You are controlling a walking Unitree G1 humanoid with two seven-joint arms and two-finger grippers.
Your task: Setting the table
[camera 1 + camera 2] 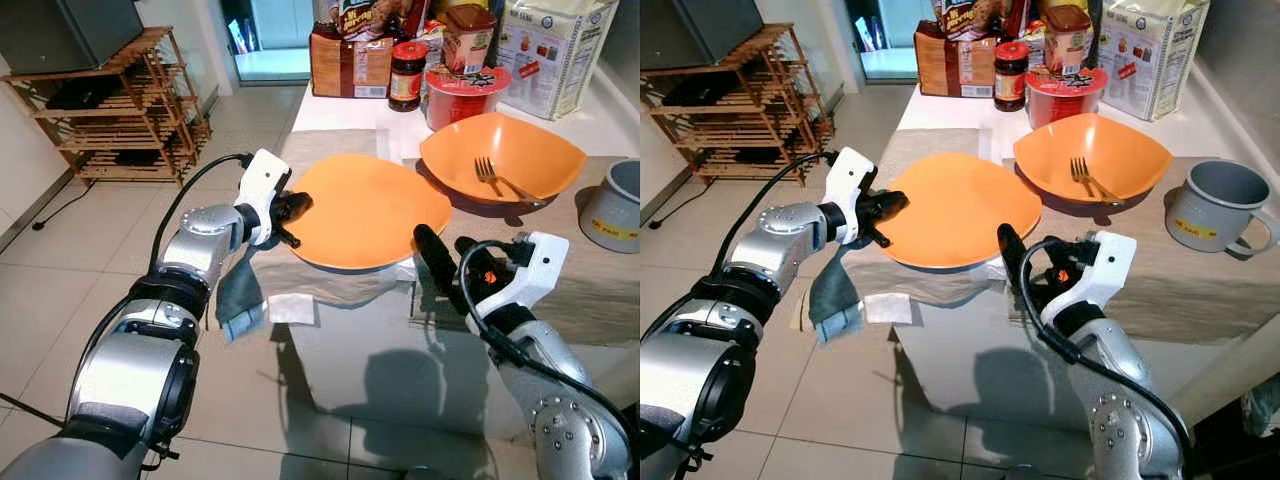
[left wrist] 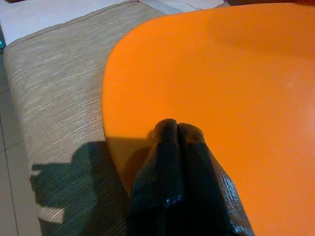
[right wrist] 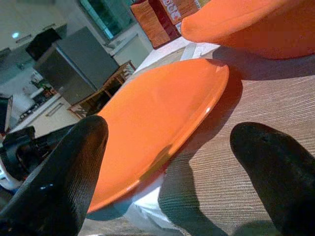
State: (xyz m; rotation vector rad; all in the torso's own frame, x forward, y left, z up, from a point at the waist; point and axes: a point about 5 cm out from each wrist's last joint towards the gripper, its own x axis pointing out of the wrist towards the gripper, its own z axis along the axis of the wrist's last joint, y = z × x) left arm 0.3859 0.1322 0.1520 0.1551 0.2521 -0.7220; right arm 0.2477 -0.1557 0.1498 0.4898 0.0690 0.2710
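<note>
At the far left a wooden rack [image 1: 120, 110] stands on the tiled floor [image 1: 60, 300]. The left gripper [image 1: 292, 207] reaches in from the left, its two fingers pressed together on the left rim of the orange plate [image 1: 365, 210]; in the left wrist view the fingertips [image 2: 177, 132] lie side by side on the plate's upper face, so the rim may or may not be pinched between them and I cannot tell. The plate sits on a beige cloth runner [image 1: 1200, 280] that covers the near part of the white table [image 1: 330, 110], and its near edge stops short of the table's near edge, over a folded white napkin [image 1: 292, 308]. A grey cloth [image 1: 238, 300] hangs down below the left gripper.

To the right of the plate and a little farther back is an orange bowl [image 1: 530, 150] with a fork [image 1: 490, 175] lying inside it. Behind them, at the far end of the table, stand a jar [image 1: 407, 75], a red tub [image 1: 462, 95], a brown packet [image 1: 350, 65] and a white bag [image 1: 555, 50].

The right gripper [image 1: 446, 254] is just off the near right edge of the plate, its fingers spread wide apart and holding nothing, close to the rim but not touching it. At the far right a grey mug [image 1: 1220, 210] rests on the runner.
</note>
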